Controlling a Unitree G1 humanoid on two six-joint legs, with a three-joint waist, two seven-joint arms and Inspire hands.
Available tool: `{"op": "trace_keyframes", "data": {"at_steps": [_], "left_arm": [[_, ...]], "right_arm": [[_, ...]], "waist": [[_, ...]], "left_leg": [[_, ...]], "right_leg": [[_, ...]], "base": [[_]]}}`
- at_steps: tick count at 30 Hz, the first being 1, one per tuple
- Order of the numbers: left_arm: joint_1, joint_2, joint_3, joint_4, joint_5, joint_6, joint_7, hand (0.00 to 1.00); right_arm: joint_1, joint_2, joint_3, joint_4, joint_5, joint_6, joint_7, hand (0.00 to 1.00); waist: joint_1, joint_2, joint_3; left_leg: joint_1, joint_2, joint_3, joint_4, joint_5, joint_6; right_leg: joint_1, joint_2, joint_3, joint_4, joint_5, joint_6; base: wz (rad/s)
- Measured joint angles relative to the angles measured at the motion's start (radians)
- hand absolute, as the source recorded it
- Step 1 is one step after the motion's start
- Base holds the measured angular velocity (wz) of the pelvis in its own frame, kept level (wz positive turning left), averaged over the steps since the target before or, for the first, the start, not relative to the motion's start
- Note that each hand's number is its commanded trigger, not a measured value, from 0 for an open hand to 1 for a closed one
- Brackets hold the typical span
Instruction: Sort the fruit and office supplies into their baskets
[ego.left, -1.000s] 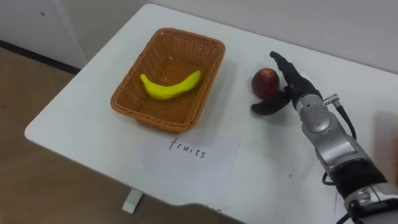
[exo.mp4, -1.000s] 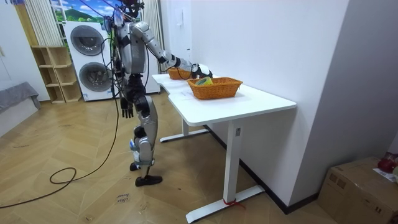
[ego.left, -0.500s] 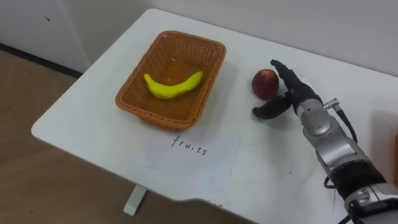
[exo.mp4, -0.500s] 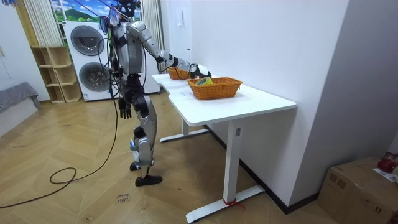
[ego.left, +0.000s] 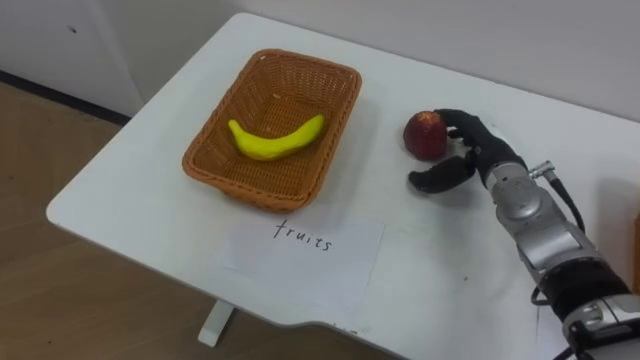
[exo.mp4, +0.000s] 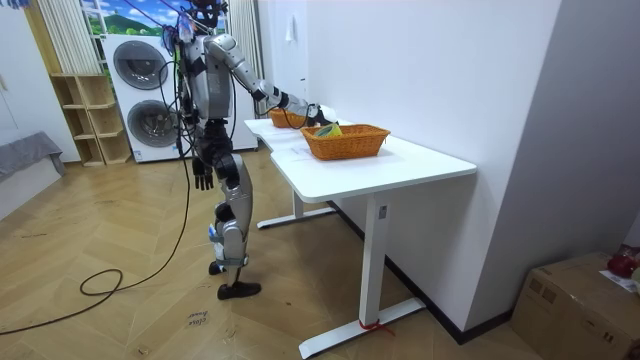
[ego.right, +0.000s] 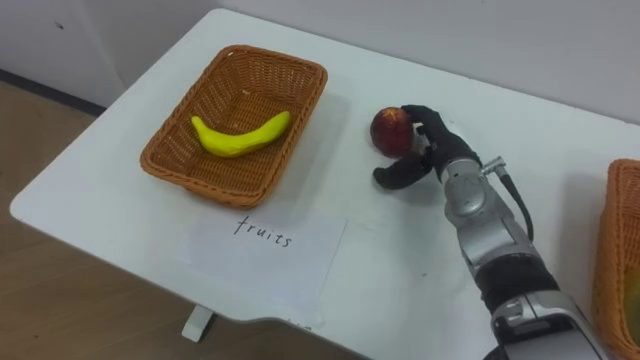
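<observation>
Red apple (ego.left: 424, 135): sits on the white table (ego.left: 420, 262), just right of the wicker fruit basket (ego.left: 262, 190) and outside it, apart from the rim. Shows a paler patch on top.

Right hand (ego.left: 482, 150): comes in from the lower right and meets the apple from its right side. Fingers (ego.left: 462, 122) curl over the apple's top and far right flank, touching the skin. Thumb (ego.left: 438, 178) stretches out low over the table on the near side, just short of the fruit. Grasps it partly, then, with the apple resting on the tabletop, not lifted.

Fruit basket: holds one yellow banana (ego.left: 272, 140), lying across the floor with its ends turned up toward the far rim. Stands near the table's left corner.

Sheet of paper (ego.left: 300, 255): lies flat on the table just in front of the basket, with a handwritten word on it.

Second wicker basket (ego.right: 618, 250): stands at the right edge of the right eye view, well apart from the apple.

Left hand (exo.mp4: 203, 178): hangs beside the hip in the room view, away from the table.

Stands at the table's long side, right arm reaching out over the tabletop. Behind: stacked washing machines (exo.mp4: 140, 90) and a wooden shelf (exo.mp4: 85, 120). At the room view's lower right, a cardboard box (exo.mp4: 570, 300) on the floor.
</observation>
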Motion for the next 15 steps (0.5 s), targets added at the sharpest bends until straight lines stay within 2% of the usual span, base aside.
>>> {"op": "trace_keyframes", "data": {"at_steps": [15], "left_arm": [[-0.013, 0.01, -0.001, 0.001, -0.001, 0.0, 0.0, 0.0]], "right_arm": [[-0.002, -0.008, 0.005, 0.005, 0.034, 0.0, 0.03, 1.0]], "waist": [[0.001, -0.004, -0.0027]], "left_leg": [[0.001, 0.001, 0.001, 0.0, 0.0, 0.0]], "right_leg": [[0.0, -0.001, 0.0, 0.001, 0.0, 0.0]], "base": [[0.0]]}}
